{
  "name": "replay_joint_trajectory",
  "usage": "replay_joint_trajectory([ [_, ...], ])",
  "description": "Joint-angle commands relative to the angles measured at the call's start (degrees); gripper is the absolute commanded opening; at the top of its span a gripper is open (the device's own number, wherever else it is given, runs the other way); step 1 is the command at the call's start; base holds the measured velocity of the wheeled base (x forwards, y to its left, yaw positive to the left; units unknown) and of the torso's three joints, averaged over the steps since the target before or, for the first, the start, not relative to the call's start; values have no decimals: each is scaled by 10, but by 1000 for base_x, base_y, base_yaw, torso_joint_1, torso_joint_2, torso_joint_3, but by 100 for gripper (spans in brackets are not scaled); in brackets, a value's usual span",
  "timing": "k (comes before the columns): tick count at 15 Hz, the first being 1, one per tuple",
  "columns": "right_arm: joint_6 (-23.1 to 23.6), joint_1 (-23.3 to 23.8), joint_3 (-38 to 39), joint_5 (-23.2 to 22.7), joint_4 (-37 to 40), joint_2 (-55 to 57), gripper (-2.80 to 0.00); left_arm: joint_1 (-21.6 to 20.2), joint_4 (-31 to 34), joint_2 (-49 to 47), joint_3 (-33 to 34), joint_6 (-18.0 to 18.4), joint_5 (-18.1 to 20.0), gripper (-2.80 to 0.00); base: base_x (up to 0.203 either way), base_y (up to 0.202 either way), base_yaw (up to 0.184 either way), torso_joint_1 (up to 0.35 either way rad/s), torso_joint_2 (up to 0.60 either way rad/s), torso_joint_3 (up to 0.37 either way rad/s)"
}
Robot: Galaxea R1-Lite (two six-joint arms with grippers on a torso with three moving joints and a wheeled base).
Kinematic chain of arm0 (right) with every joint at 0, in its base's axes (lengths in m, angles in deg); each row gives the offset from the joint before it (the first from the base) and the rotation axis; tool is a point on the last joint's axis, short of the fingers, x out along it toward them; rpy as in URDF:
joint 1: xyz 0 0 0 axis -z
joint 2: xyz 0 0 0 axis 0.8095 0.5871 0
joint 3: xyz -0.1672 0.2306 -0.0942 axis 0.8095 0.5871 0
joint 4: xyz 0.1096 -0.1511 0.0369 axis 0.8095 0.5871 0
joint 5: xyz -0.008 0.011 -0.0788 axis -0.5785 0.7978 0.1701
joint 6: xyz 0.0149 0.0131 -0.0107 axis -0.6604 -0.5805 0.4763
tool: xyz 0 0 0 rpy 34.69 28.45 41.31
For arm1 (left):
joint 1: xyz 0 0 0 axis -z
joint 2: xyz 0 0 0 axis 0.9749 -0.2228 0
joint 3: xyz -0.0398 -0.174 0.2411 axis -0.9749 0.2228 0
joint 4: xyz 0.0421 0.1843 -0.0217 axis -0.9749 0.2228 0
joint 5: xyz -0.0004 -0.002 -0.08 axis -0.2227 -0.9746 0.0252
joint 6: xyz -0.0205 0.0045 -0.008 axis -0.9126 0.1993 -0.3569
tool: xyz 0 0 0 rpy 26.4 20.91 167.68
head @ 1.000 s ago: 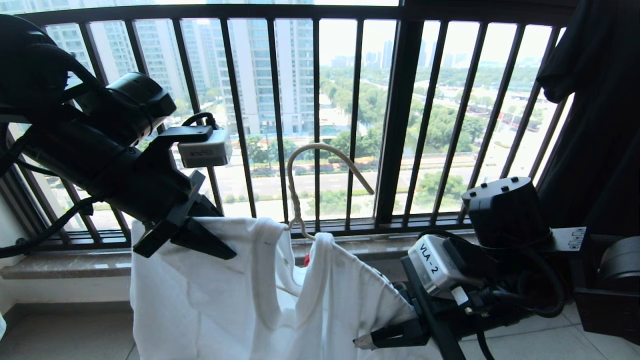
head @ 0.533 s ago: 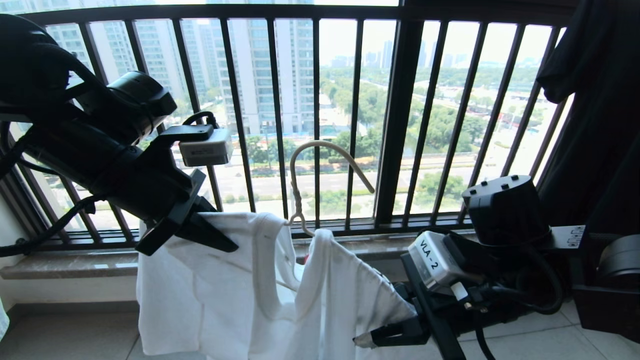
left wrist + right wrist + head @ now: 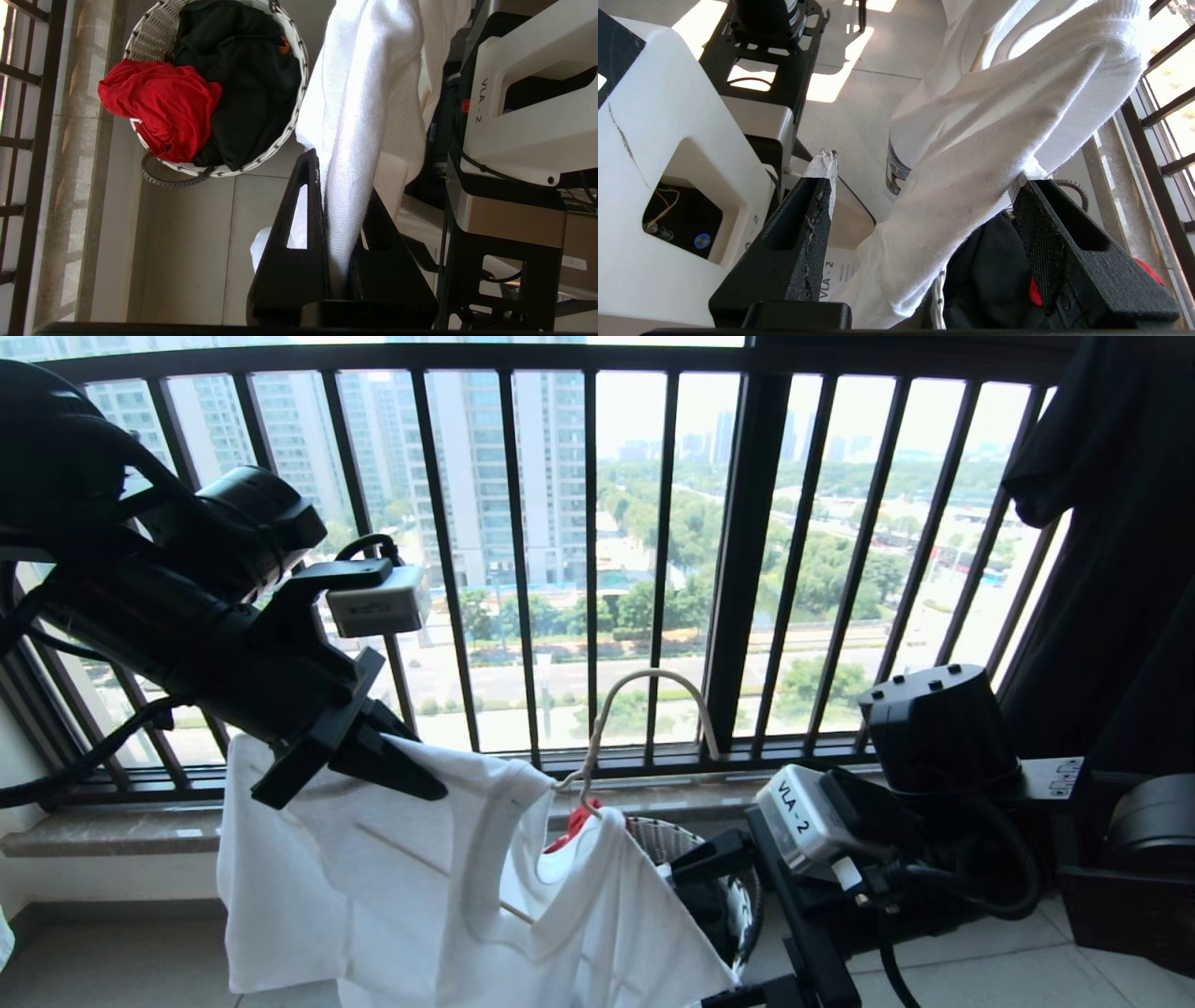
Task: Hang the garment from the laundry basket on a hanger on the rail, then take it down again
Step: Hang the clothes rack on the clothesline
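The white T-shirt garment (image 3: 439, 896) hangs on the cream wire hanger (image 3: 653, 672), which tilts down to the right. My left gripper (image 3: 373, 770) is shut on the garment's left shoulder; white cloth (image 3: 359, 116) runs pinched between its jaws (image 3: 341, 186). My right gripper (image 3: 724, 924) stands open by the garment's lower right side. In the right wrist view a fold of the garment (image 3: 985, 154) drapes loosely across the gap between the wide-apart fingers (image 3: 927, 170). The laundry basket (image 3: 672, 840) sits on the floor behind the garment. The rail is out of view.
The basket (image 3: 154, 32) holds a red cloth (image 3: 163, 107) and a black one (image 3: 243, 79). The dark barred balcony railing (image 3: 738, 569) and a stone sill (image 3: 112, 831) run close behind. A black garment (image 3: 1102, 523) hangs at the right. My white base (image 3: 668, 154) is near the right gripper.
My right gripper has opened and let go of the garment's right side. That side and the hanger have dropped and tilted, uncovering the basket. The left gripper keeps its hold.
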Motion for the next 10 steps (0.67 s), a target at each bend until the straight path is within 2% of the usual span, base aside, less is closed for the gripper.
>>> replay_joint_trajectory([
  [1,2,9,-5,-4,-1,2,0,-6,2,4,0,3,3,-280,0,0,0,0,0,0],
  [6,0,30,-17,-8,-1,1,0,-17,0,4,-5,2,10,-280,0,0,0,0,0,0],
  [10,-15,78,-48,-8,-2,2,0,-28,0,11,-8,0,17,-280,0,0,0,0,0,0],
])
